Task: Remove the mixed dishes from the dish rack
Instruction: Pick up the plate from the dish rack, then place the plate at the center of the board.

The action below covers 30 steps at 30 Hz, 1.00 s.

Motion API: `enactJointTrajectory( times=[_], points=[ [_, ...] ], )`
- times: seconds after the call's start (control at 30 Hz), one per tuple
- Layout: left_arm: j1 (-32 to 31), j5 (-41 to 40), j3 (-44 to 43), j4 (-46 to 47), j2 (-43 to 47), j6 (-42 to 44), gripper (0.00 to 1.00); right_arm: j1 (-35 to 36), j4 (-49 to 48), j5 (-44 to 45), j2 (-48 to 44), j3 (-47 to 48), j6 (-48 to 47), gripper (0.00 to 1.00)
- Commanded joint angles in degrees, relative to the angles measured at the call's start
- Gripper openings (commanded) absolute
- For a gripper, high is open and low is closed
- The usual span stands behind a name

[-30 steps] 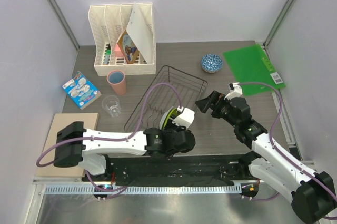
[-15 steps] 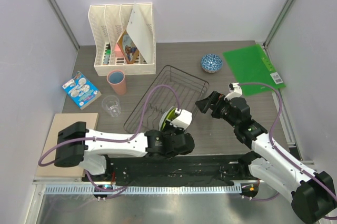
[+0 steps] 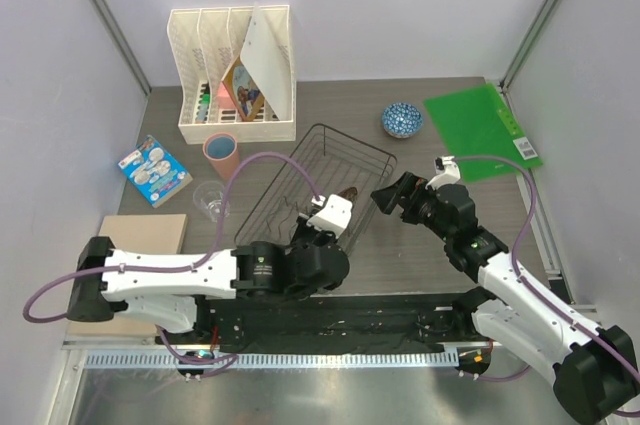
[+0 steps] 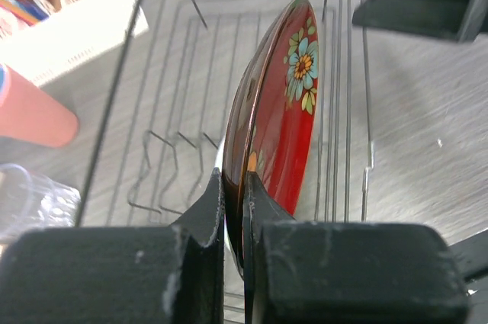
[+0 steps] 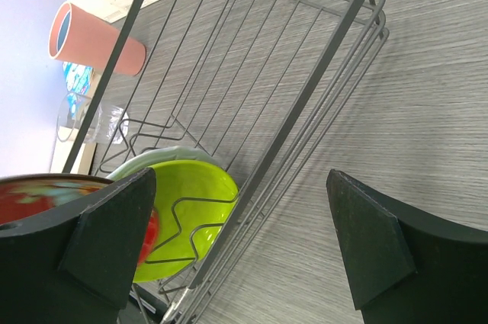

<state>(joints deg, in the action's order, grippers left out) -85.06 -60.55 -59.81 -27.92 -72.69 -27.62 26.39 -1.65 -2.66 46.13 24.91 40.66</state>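
Observation:
My left gripper is shut on the rim of the red patterned plate, which stands on edge over the near end of the black wire dish rack. In the top view the left gripper covers that end, with the plate's edge just showing. A green-rimmed plate and a white plate lean in the rack. My right gripper hangs open beside the rack's right side, holding nothing. The pink cup, glass tumbler and blue bowl stand on the table.
A white slotted file organizer with papers stands at the back. A green folder lies at the back right. A picture book and a wooden board lie at the left.
My left gripper has shut on the red plate's rim and tipped it up. The left arm has moved up. The right arm has stayed still.

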Motion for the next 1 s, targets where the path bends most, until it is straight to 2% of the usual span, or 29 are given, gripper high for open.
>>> enactJointTrajectory(
  times=[0.0, 0.1, 0.13, 0.2, 0.23, 0.27, 0.33, 0.37, 0.47, 0.5, 0.6, 0.7, 0.87, 0.9, 0.97],
  points=[
    [-0.29, -6.07, -4.00, 6.36, 6.48, 5.19, 0.00, -0.03, -0.72, 0.72, -2.17, 4.01, -1.72, 0.99],
    [2.86, -0.29, -3.73, 9.64, 12.97, 4.60, 0.00, -0.03, 0.33, 1.60, -4.37, 6.20, -2.34, 1.00],
    [6.97, 6.09, -3.91, 9.38, 14.40, 2.76, 0.00, -0.11, 0.59, 2.04, -6.03, 7.43, -2.52, 1.00],
    [13.13, 13.84, -4.26, 8.50, 16.60, -2.34, 0.00, -0.11, 1.21, 2.39, -7.62, 8.75, -2.43, 1.00],
    [19.51, 18.76, -4.35, 7.80, 17.83, -3.83, 0.00, -0.03, 2.78, 2.39, -8.94, 9.89, -2.26, 1.00],
    [22.27, 26.72, -4.35, 7.80, 18.36, -6.37, 0.00, -0.03, 3.49, 2.39, -9.47, 10.33, -2.34, 1.00],
    [27.11, 35.29, -4.17, 9.10, 18.81, -8.06, 0.00, -0.03, 4.37, 2.39, -10.18, 11.47, -1.99, 0.99],
    [30.53, 43.51, -3.91, 10.16, 18.81, -9.20, 0.00, -0.11, 4.98, 2.04, -10.79, 11.65, -1.73, 1.00],
    [35.12, 54.28, -2.51, 16.11, 17.67, -13.42, 0.00, -0.11, 5.16, 0.55, -12.02, 11.83, -1.03, 1.00],
    [35.74, 59.62, -2.07, 18.06, 17.06, -14.99, 0.00, -0.11, 5.17, 0.29, -12.38, 11.75, -0.77, 1.00],
    [36.89, 68.69, -2.24, 22.99, 14.16, -16.32, 0.00, -0.03, 5.17, -0.42, -13.08, 11.83, -0.41, 1.00],
    [37.07, 73.81, -2.41, 27.30, 11.43, -18.08, 0.00, -0.11, 5.17, -1.12, -13.08, 12.18, -0.32, 1.00],
    [37.07, 75.93, -2.16, 30.20, 8.79, -20.37, 0.00, -0.03, 5.08, -1.83, -12.56, 12.62, -0.50, 0.98],
    [37.16, 76.20, -1.98, 30.73, 8.61, -20.63, 0.00, -0.11, 4.82, -2.44, -12.38, 12.54, -0.59, 0.97],
    [37.07, 76.29, -1.36, 31.35, 8.26, -20.99, 0.00, -0.03, 3.59, -3.93, -11.59, 12.36, -0.76, 0.86]
  ],
)
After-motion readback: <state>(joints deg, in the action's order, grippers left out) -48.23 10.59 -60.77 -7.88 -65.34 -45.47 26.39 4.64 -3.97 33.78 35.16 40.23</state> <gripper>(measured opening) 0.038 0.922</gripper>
